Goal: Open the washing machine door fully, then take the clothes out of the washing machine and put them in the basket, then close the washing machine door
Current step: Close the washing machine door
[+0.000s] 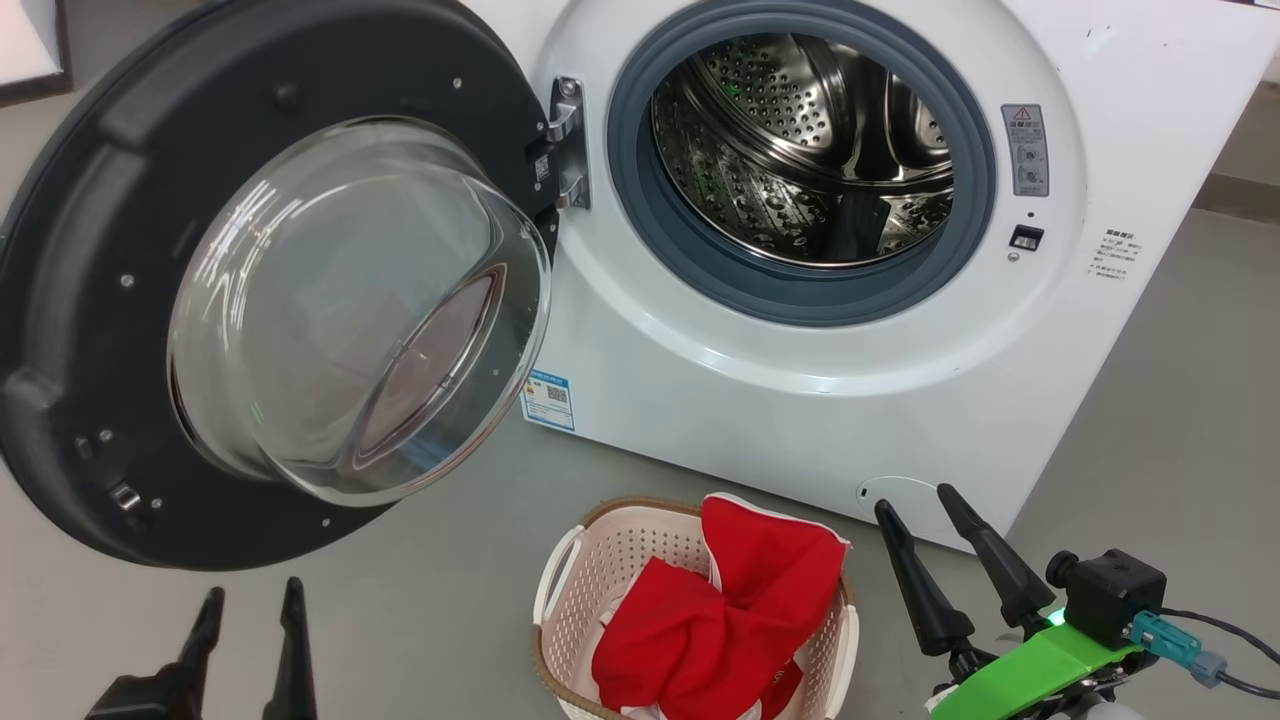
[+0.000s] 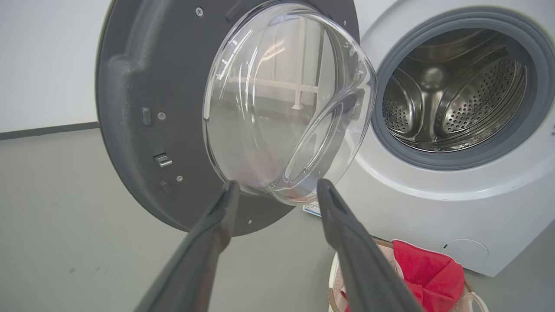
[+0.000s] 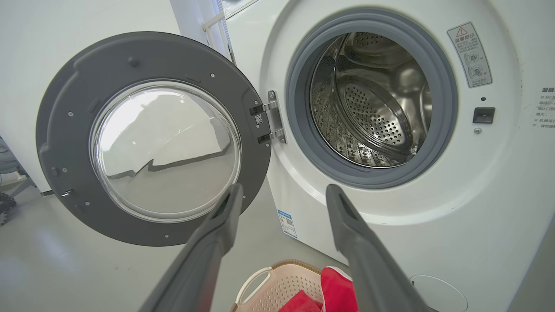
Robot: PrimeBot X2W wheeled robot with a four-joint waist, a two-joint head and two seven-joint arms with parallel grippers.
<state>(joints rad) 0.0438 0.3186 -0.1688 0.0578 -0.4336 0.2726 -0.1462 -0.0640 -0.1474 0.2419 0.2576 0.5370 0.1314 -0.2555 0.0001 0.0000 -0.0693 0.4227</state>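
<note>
Head view: clothes point(image 1: 720, 620), perhaps two, heaped in basket point(image 1: 590, 560); wrist views catch corner. Left gripper point(image 1: 254, 588), right gripper point(image 1: 912, 497) spread, empty.

floor point(image 1: 450, 600): smooth grey | wall point(image 2: 43, 65): plain white | baseboard point(image 2: 47, 130): dark strip

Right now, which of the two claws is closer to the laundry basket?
The right gripper, on the green mount: it stands just beside the basket; the left gripper sits farther off, below the door.

floor point(image 1: 450, 600): grey | wall point(image 2: 43, 65): white | baseboard point(image 2: 43, 130): dark strip at wall foot
</note>
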